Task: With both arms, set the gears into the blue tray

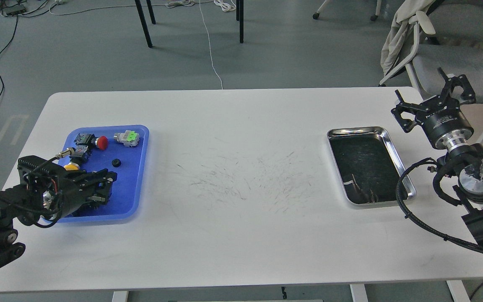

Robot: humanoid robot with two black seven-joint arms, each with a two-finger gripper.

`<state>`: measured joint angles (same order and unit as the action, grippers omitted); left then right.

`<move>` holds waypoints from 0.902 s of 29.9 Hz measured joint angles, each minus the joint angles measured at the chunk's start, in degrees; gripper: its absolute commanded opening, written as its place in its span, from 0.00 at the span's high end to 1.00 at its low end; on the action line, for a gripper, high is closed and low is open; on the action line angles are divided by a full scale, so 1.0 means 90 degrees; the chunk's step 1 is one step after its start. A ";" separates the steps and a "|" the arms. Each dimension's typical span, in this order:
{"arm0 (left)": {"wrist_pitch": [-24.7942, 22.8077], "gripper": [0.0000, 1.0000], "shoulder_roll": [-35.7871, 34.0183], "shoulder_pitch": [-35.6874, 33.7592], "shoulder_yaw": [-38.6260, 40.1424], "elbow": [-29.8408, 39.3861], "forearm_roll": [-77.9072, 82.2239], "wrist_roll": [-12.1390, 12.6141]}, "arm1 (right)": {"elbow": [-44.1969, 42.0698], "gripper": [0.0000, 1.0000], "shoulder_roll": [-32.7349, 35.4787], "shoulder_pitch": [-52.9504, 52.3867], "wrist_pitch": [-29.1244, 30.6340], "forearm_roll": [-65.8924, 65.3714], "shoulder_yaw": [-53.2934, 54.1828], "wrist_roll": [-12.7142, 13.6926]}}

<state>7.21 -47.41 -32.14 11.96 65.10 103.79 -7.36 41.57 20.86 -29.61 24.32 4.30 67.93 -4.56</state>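
Note:
The blue tray [134, 176] lies at the table's left. One small black gear [116, 162] rests inside it, right of centre. My left gripper [106, 188] hovers over the tray's near end, pointing right, its jaws apart with nothing seen between them. It hides that part of the tray floor. My right gripper [428, 94] stands open off the table's far right corner, pointing up and away, and it is empty.
The blue tray also holds a red-capped switch [99, 142], a green-and-white switch [127, 137] and a yellow-capped one [72, 165]. A steel tray [393, 144] with a black liner sits at the right. An office chair [455, 63] stands behind the right arm.

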 measured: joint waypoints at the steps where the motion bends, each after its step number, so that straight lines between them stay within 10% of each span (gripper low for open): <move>1: 0.0000 0.92 0.0062 0.0008 0.0011 -0.0091 0.0000 0.0000 | 0.0000 0.02 0.0003 0.0014 0.0000 0.0000 0.0000 0.0000; 11: -0.0004 0.58 0.0189 0.0059 0.0013 -0.0365 0.0001 -0.0006 | -0.0008 0.02 -0.0003 0.0028 0.0004 0.0000 0.0000 -0.0011; 16: 0.0037 0.00 0.0180 0.0083 0.0030 -0.0368 -0.0009 0.0020 | -0.0018 0.02 -0.0009 0.0028 0.0004 0.0000 0.0000 -0.0011; 27: 0.0443 0.00 0.0004 -0.0220 0.1302 -0.0098 -0.0671 0.0071 | 0.0117 0.02 -0.0029 -0.0044 -0.0026 0.0000 -0.0029 0.0016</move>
<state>11.19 -47.38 -34.12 23.67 64.21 97.75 -6.72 42.62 20.59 -30.00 24.08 4.30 67.66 -4.42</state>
